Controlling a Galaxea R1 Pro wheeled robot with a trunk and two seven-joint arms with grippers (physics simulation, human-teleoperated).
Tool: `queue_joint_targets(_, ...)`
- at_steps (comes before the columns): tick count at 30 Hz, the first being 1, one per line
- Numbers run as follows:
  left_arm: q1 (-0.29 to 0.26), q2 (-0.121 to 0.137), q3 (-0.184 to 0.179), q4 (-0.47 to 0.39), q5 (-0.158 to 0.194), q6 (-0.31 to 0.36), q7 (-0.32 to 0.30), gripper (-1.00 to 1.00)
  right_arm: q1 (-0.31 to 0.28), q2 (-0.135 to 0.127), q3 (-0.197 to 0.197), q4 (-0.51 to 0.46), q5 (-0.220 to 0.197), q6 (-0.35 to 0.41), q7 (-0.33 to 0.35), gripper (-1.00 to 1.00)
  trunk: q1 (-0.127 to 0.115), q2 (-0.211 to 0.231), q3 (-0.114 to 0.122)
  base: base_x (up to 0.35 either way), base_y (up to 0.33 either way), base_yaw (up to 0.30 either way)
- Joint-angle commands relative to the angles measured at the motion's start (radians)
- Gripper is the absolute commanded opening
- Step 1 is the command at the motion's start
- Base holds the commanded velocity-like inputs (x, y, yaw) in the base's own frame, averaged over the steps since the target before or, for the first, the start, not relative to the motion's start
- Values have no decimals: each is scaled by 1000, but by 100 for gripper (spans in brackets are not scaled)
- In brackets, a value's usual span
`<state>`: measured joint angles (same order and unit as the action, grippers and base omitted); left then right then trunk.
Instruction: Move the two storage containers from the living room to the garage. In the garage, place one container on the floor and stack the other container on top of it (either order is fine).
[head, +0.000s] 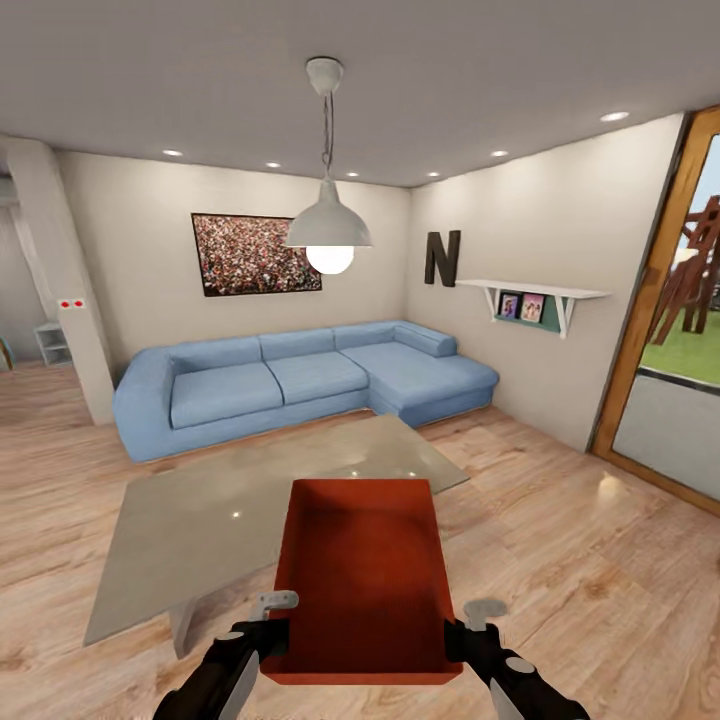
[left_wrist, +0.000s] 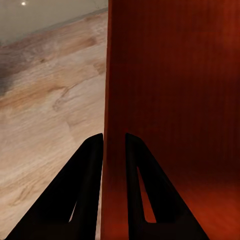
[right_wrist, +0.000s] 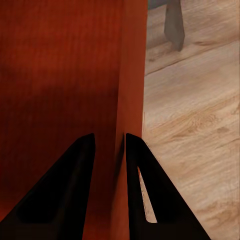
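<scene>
I hold one orange-red open-top storage container (head: 365, 575) in front of me, lifted above the light wood floor of the living room. My left gripper (head: 272, 630) is shut on its left wall, and the left wrist view shows that thin wall (left_wrist: 165, 75) pinched between the two dark fingers (left_wrist: 85, 190). My right gripper (head: 462, 635) is shut on the right wall (right_wrist: 131, 75) in the same way. The bin is empty inside.
A low grey coffee table (head: 200, 520) stands just ahead, partly under the bin's far end. Behind it is a blue corner sofa (head: 300, 385). A glass door with a wooden frame (head: 650, 330) is at the right. A white pillar (head: 65, 290) stands at the left.
</scene>
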<state>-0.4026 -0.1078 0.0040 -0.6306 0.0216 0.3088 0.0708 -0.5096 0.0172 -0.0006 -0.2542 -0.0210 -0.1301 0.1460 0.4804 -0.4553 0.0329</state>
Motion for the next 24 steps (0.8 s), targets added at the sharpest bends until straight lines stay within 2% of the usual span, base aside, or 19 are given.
queue_joint_targets(1, -1, 0, 11, 0, -18, 7, 7, -100, 0, -5, 28, -2, -8, -3, 7, -100, 0, -1, 0, 0, 0, 300)
queue_joint_targets(22, -1, 14, 13, -2, -16, 4, 9, -100, 0, -5, 28, -2, -8, -3, 7, -100, 0, -1, 0, 18, 0, 300)
queue_joint_targets(24, -1, 23, 14, -4, -11, 1, 9, -100, 0, -5, 28, -2, -8, -3, 7, -100, 0, -1, 0, 4, 0, 300)
